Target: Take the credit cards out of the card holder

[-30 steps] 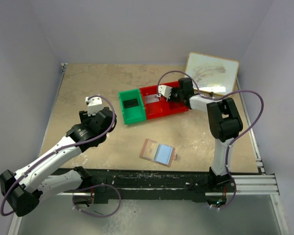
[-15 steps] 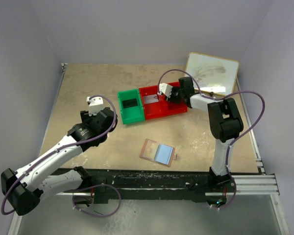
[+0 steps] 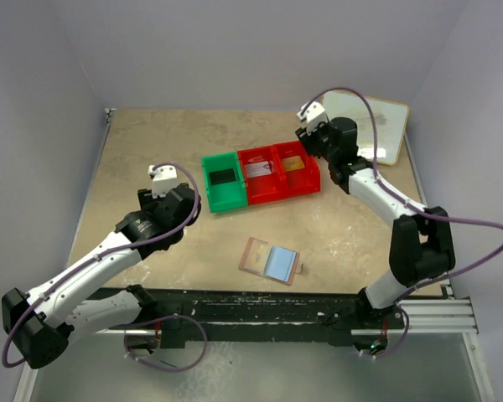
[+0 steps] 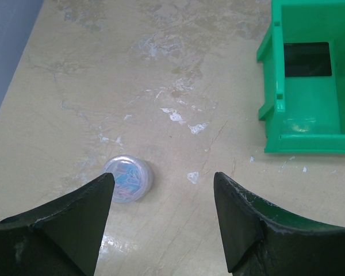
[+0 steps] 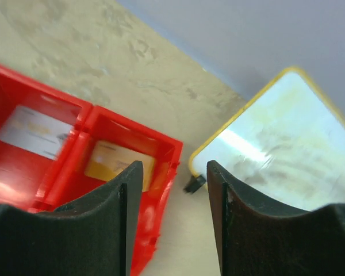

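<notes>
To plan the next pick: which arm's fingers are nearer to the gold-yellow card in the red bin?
Right. The right fingers hover above the far corner of the red bin, near the gold-yellow card; the left fingers are left of the green bin.

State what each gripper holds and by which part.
Nothing is held. The left gripper and the right gripper both stand open, with nothing between their fingers.

Scuffed beige tabletop [image 3: 151, 142], white-flecked, enclosed on three sides by plain pale lavender walls [image 3: 260, 50]; black metal rail [image 3: 277, 303] along near edge.
</notes>
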Available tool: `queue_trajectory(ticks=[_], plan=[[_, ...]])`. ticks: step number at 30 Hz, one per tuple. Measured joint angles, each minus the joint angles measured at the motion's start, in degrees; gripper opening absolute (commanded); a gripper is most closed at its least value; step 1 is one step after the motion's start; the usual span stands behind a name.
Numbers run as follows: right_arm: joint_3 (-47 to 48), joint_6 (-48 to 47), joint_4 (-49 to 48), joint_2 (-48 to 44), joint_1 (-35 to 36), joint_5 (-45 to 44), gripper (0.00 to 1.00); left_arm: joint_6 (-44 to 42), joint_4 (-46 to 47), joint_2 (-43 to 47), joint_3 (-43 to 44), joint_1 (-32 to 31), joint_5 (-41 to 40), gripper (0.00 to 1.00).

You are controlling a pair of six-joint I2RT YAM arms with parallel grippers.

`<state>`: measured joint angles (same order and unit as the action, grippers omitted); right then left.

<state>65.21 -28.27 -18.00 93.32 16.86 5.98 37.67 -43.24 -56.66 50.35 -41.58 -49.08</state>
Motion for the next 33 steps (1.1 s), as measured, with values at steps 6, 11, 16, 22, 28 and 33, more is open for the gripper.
queue_trajectory(ticks=[6, 11, 16, 22, 28, 33], plan=[[-1.95, 31.69, 7.89, -8.13, 0.94, -7.17, 0.51, 0.13, -0.04, 0.59, 0.0, 0.0, -0.26, 0.68], [-17.44, 51.3, 10.54, -24.22, 12.13, -14.82, 0.57, 0.66, -0.24, 1.57, 0.0, 0.0, -1.75, 0.68], [-18.4, 63.34, 16.72, -27.58, 21.09, -21.81, 0.68, 1.11, -0.98, 1.95, 0.0, 0.0, -3.37, 0.68], [-19.85, 74.29, 26.03, -27.47, 33.77, -28.39, 0.73, 1.33, -1.11, 1.99, 0.0, 0.0, -4.07, 0.68], [-19.85, 83.84, 32.59, -22.91, 41.64, -30.58, 0.74, 2.08, -1.51, 1.9, 0.0, 0.0, -4.79, 0.68], [-18.78, 91.01, 36.02, -16.7, 45.64, -30.93, 0.74, 2.23, -1.75, 1.9, 0.0, 0.0, -5.42, 0.68]])
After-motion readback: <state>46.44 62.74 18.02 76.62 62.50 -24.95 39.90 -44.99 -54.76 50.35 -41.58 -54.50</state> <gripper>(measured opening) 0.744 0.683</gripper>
